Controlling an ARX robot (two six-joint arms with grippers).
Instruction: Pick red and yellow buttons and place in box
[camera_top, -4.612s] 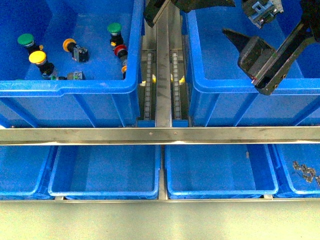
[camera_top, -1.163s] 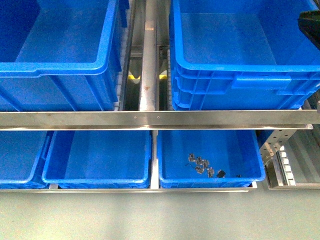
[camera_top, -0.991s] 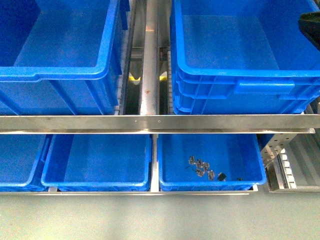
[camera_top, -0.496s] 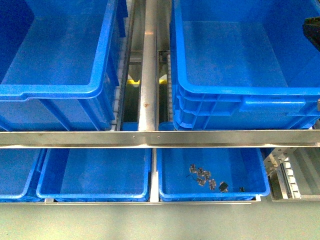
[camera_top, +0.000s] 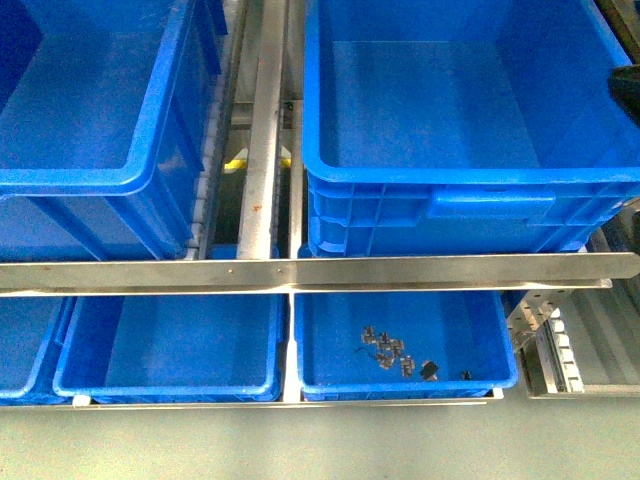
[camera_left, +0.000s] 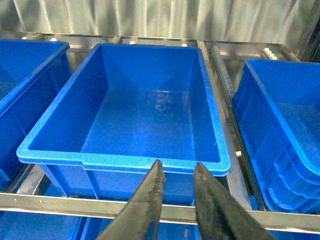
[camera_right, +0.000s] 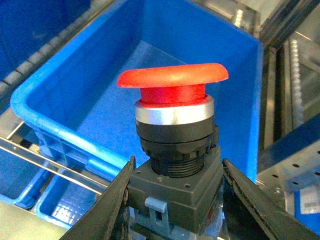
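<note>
The front shot has swung over in the last few seconds, so the box (camera_top: 440, 180) now sits nearly dead ahead, and it's empty. So we're at drop-off, I'd say. The right gripper (camera_right: 176, 172) is clamped on the red button (camera_right: 173, 79), cap up, roughly over the box's near rim. The left gripper (camera_left: 178, 166) is empty, jaws barely apart. Just clear that rim and the rail (camera_top: 300, 272); there's loads of open floor inside.

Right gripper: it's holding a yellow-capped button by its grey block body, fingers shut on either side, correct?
Not quite. The button in the right gripper has a red cap, not a yellow one, as the right wrist view shows. The rest stands: it is held by its grey block body, with the fingers shut on either side.
</note>
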